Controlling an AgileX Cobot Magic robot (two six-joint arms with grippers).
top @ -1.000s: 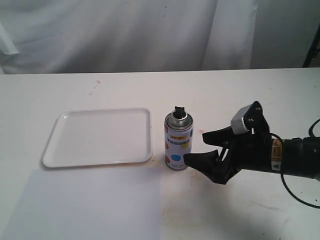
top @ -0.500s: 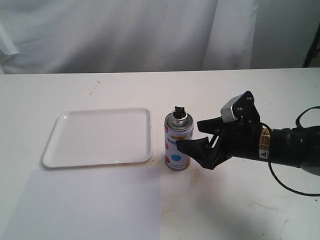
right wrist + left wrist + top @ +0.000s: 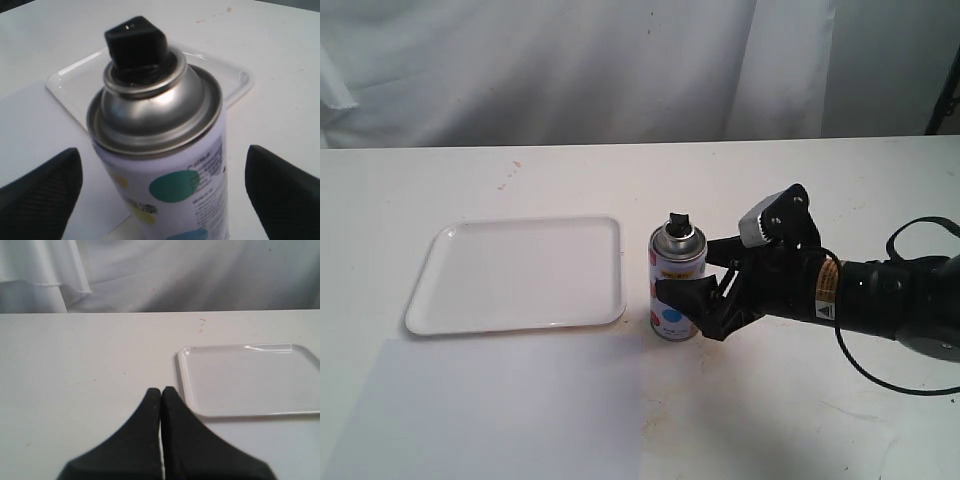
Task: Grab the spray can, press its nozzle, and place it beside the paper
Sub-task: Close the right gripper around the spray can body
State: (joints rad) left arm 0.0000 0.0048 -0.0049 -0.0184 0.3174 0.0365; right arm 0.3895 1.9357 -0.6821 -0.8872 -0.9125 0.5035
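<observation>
Right gripper (image 3: 688,272): jaws stood wide apart and held nothing; its black fingers (image 3: 40,192) flanked the spray can, one on either side, with a clear gap showing between each and the can in the wrist view.
Left gripper (image 3: 160,391): fingertips were pressed together with nothing between them, well above bare table near a corner of the tray and apart from it.
Spray can (image 3: 678,268): stood upright on the table just beside the tray's right edge, not touching it.
Nozzle (image 3: 678,220): black cap sat on the can's silver dome with nothing touching it.
Paper (image 3: 490,410): lay flat in front of the tray, its far edge close along the tray's near rim.
Tray (image 3: 520,270): white, with rounded corners, flat on the table.
Table (image 3: 770,180): white, with a few small stains beyond the tray.
Cloth (image 3: 570,70): white, hung behind the table, well beyond the tray.
</observation>
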